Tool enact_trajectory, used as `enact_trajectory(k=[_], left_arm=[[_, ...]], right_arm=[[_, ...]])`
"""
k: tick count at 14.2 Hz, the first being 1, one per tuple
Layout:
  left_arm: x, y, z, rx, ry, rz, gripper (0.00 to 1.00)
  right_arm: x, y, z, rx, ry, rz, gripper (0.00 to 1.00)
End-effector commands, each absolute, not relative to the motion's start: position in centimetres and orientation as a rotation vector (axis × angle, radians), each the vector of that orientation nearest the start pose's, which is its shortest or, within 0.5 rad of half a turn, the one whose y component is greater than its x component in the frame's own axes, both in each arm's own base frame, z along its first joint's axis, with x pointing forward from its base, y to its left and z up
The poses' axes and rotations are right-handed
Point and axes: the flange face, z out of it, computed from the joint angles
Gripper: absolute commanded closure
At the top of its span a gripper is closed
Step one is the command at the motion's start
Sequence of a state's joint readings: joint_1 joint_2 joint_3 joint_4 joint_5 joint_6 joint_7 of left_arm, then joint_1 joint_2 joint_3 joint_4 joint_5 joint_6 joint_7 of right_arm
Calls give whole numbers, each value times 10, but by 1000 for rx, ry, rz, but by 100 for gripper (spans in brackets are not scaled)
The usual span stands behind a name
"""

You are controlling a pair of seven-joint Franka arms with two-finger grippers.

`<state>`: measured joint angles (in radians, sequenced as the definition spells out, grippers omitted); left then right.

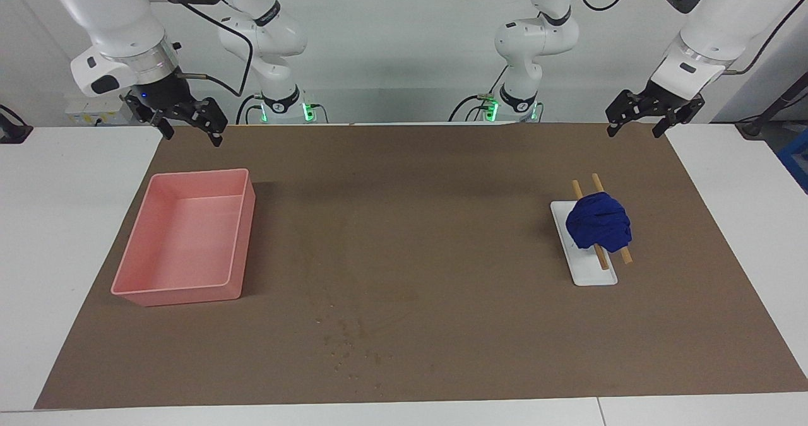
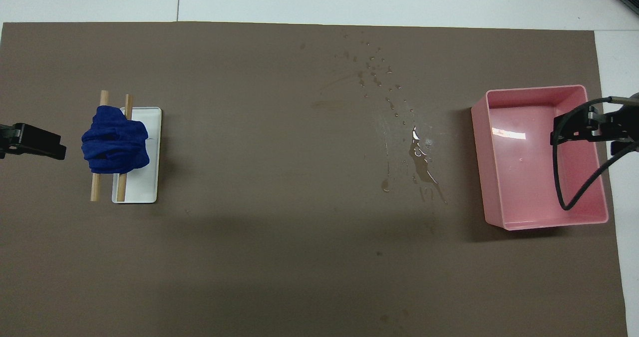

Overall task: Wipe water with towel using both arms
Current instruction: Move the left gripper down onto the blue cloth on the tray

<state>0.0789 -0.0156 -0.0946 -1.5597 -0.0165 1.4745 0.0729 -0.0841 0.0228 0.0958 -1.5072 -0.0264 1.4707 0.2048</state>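
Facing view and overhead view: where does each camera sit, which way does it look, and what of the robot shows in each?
Facing view: high across the table, looking at the robots; both arms, left gripper and right gripper open.
Overhead view: above the robots' end, looking steeply down; only gripper parts at the edges.
Shared: towel on its stand, water, pink bin, brown mat.

A plain white wall (image 1: pixel 404 47) closes the scene, evenly lit with soft grey shadows along its foot. The white tabletop (image 1: pixel 63 224) carries a broad brown mat (image 1: pixel 442 255) over most of its surface, with seams between the white panels (image 2: pixel 178 0). Under each raised tool lies an end of that mat. A blue object (image 1: pixel 796 161), perhaps a crate, shows at the frame's edge.
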Motion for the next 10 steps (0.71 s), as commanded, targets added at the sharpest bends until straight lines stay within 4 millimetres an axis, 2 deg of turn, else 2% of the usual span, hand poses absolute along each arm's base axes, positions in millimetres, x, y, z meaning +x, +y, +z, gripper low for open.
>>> enact_trajectory(k=[1, 3, 5, 7, 10], left_arm=[[532, -8, 631, -3152, 135, 118, 0], [537, -8, 630, -3153, 127, 65, 0], [534, -8, 614, -3150, 107, -2, 0], [531, -6, 580, -3142, 82, -112, 0], [547, 17, 530, -3137, 10, -207, 0]], right_arm=[[543, 5, 633, -3157, 321, 104, 0], [544, 4, 631, -3157, 326, 111, 0], [543, 5, 632, -3157, 326, 107, 0], [544, 4, 631, -3157, 324, 109, 0], [544, 4, 632, -3159, 319, 104, 0]])
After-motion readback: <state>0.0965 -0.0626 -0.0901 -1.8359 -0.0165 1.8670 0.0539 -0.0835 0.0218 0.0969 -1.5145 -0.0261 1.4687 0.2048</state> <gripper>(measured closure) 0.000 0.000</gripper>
